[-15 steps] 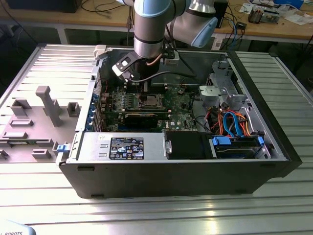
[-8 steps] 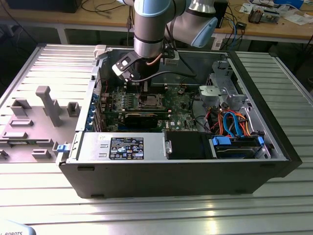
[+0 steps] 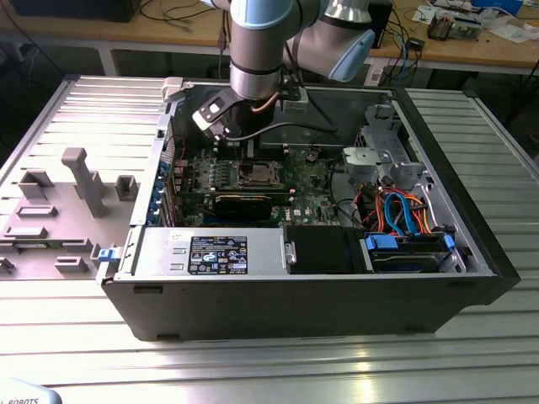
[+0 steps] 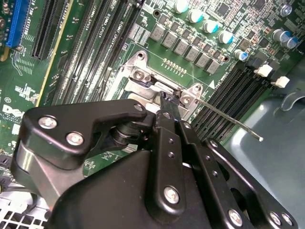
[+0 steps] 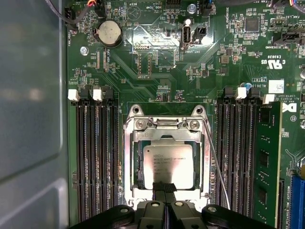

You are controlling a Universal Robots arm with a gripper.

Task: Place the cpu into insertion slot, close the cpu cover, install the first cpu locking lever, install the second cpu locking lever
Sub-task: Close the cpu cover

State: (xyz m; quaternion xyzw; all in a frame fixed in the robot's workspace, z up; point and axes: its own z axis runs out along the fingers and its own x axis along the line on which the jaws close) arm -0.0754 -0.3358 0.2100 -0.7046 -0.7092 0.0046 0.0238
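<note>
Exterior view: the computer case [image 3: 295,303] lies open across the middle of the frame, and the arm [image 3: 261,42] drops into it from the upper middle.
green circuit board [image 5: 157,62]: floor of the case, under the arm's wrist.
gripper [image 5: 164,188]: pinched narrow with nothing between the fingers; the tips touch the near edge of the socket's metal frame.
insertion slot [image 5: 127,157]: centre of the board, flanked on two sides by long black memory slots [image 5: 95,157].
cpu cover [image 5: 164,125]: looks to lie flat over the slot, its window framing the chip; the two-screw end is the far one from the fingertips.
cpu [image 5: 169,162]: seated in the slot, silver top showing through the window, just beyond the fingertips.
locking lever [image 4: 228,119]: thin wire rod, not latched by my reading; its free end stands off the board.
lever to gripper: the rod's long axis runs along one side of the slot, between the rim and a memory bank, slanting outward; it lies beside the fingertips and apart from them.
</note>
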